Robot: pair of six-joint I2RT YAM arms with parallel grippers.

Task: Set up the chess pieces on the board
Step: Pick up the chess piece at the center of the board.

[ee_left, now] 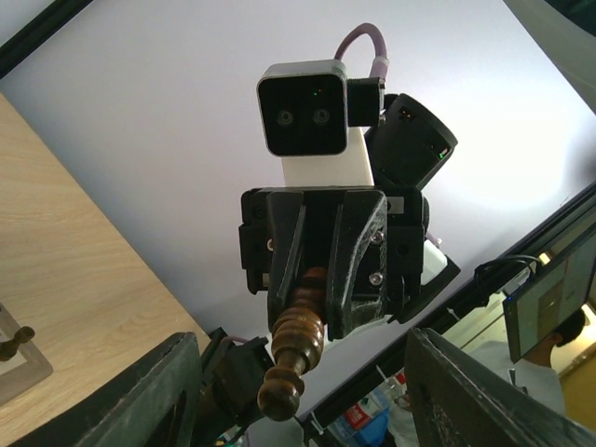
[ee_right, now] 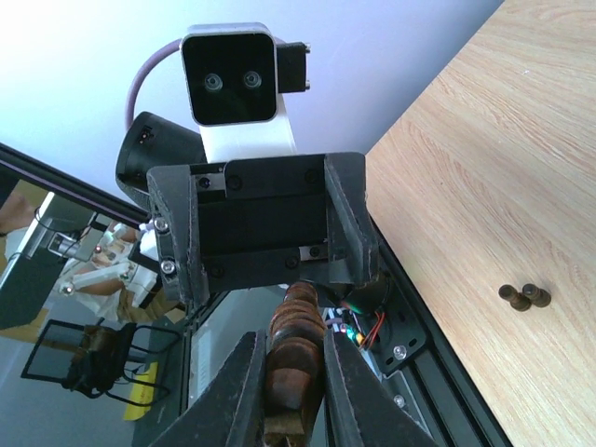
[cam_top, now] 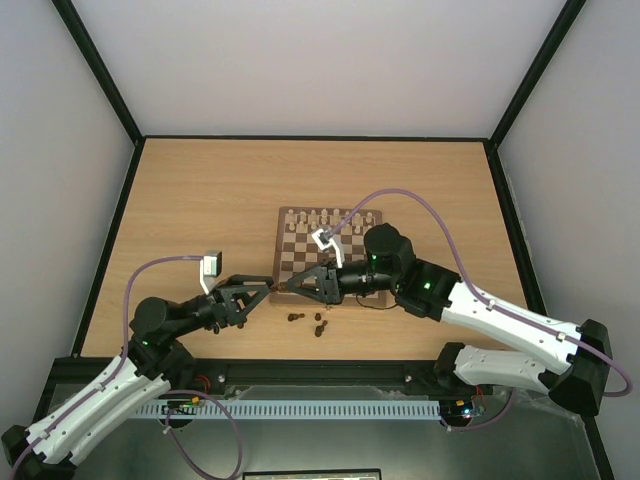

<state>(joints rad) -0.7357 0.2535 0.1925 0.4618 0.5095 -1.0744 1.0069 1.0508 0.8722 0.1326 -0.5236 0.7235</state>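
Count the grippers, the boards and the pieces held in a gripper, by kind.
Grippers: 2 (left gripper, right gripper)
Board: 1
Dark piece held by the right gripper: 1
Total: 4

The left arm point(cam_top: 100, 395) and right arm point(cam_top: 500, 315) are lying low, pointing at each other, tips nearly meeting: the right gripper point(cam_top: 290, 288) is pinching a dark chess piece point(ee_left: 296, 345), and the left gripper point(cam_top: 267, 287) is holding its jaws apart around it, clear of it.
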